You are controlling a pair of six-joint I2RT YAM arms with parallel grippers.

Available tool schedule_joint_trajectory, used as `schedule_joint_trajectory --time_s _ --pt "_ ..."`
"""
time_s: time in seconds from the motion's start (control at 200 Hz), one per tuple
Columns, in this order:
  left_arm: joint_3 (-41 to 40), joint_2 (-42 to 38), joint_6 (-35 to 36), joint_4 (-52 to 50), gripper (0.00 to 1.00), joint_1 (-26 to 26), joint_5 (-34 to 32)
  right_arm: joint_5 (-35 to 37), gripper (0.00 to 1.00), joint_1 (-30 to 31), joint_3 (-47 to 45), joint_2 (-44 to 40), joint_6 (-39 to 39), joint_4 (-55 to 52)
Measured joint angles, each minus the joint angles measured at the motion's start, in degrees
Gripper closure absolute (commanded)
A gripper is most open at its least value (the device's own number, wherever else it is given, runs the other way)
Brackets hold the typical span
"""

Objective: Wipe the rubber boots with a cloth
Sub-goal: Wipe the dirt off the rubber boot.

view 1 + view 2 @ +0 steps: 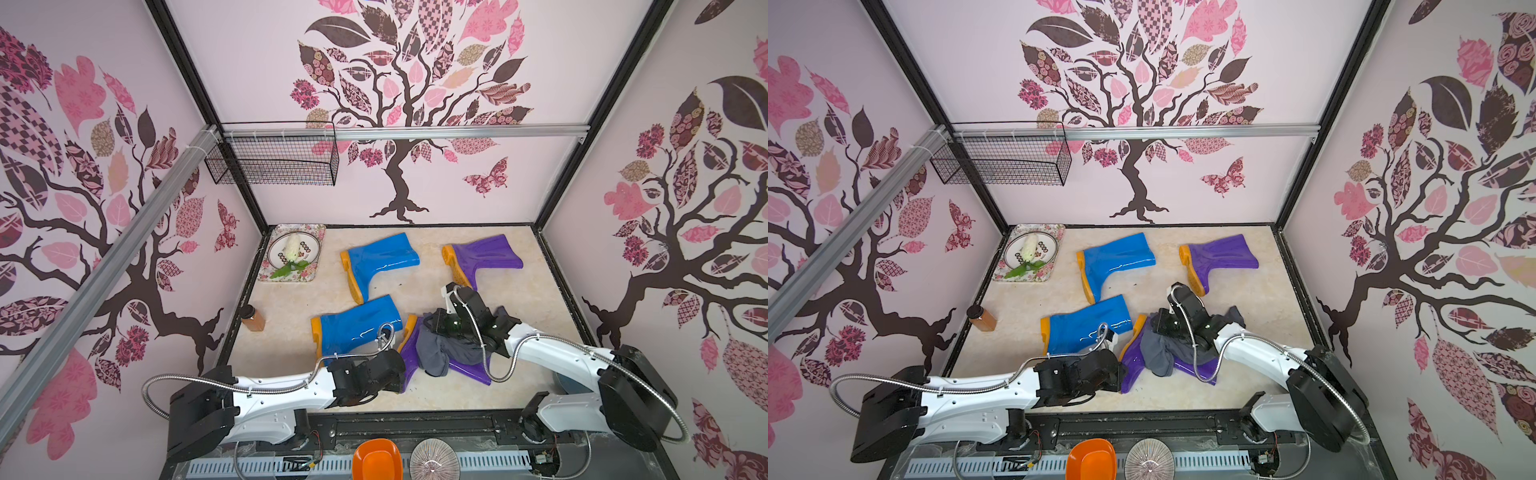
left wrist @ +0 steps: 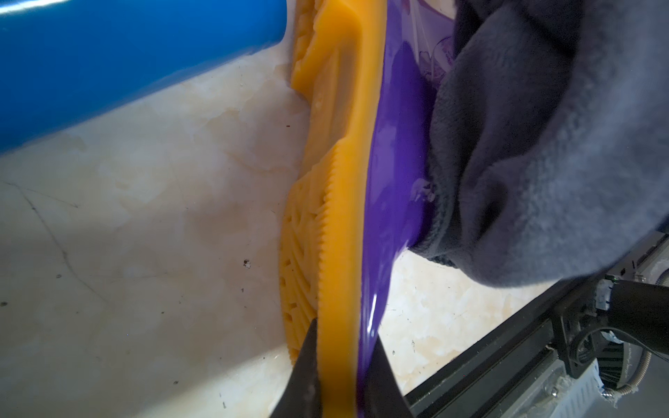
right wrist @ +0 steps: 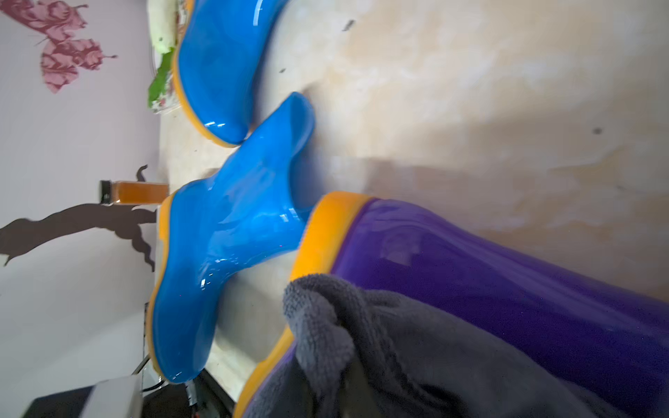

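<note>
Top views: a floral tray (image 1: 309, 272) holds a white-flowered plate (image 1: 312, 248). Left gripper (image 2: 342, 365) pinches the near glossy purple rubber boot (image 2: 394, 181) by its sole; right gripper (image 1: 436, 328), fingertips buried, clamps the dark grey fabric cloth (image 1: 434, 357) atop it.

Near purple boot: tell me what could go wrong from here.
The left pincer pinches the near purple boot only by its thin sole edge; a wiping push may twist it free.
The cloth, bunched under the right pincer, hangs to the speckled floor; it may drag grit back on.
The boot's heel lies close to the near blue boot; a shift may knock it.
</note>
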Motion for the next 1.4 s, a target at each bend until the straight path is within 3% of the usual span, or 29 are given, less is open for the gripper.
schedule_joint_trajectory --time_s 0.17,0.36,0.5,0.595,0.685,0.785,0.935,1.115,1.4 --pt "0.0 0.5 0.0 0.7 1.00 0.0 0.1 0.0 1.00 -11.4 -12.3 -4.4 1.3 -3.6" --pt "0.1 1.1 0.0 1.4 1.00 -0.1 0.3 9.3 1.00 -13.1 -12.8 -16.0 -0.9 -13.4" --pt "0.1 1.0 0.0 1.4 1.00 -0.1 0.4 5.0 1.00 -12.6 -15.7 -17.8 -2.2 -10.1" --pt "0.1 1.0 0.0 1.4 1.00 -0.1 0.5 2.0 1.00 -5.8 -15.8 -14.2 -2.5 -6.5" --pt "0.1 1.0 0.0 1.4 1.00 0.0 0.5 -0.8 1.00 4.7 -9.9 -8.8 -3.9 -4.5" --pt "0.1 1.0 0.0 1.4 1.00 0.0 0.6 -6.2 1.00 11.0 -4.3 -4.2 -3.6 3.7" --pt "0.1 0.7 -0.1 1.2 1.00 0.0 0.6 -11.0 1.00 14.2 -4.4 -0.3 -1.6 13.6" --pt "0.1 0.2 -1.2 0.6 1.00 0.1 0.6 -11.4 1.00 16.1 -12.9 -0.4 2.6 23.4" --pt "0.1 -0.5 -3.5 0.4 1.00 0.4 1.3 -9.5 1.00 21.7 -18.0 -4.9 2.1 16.3"
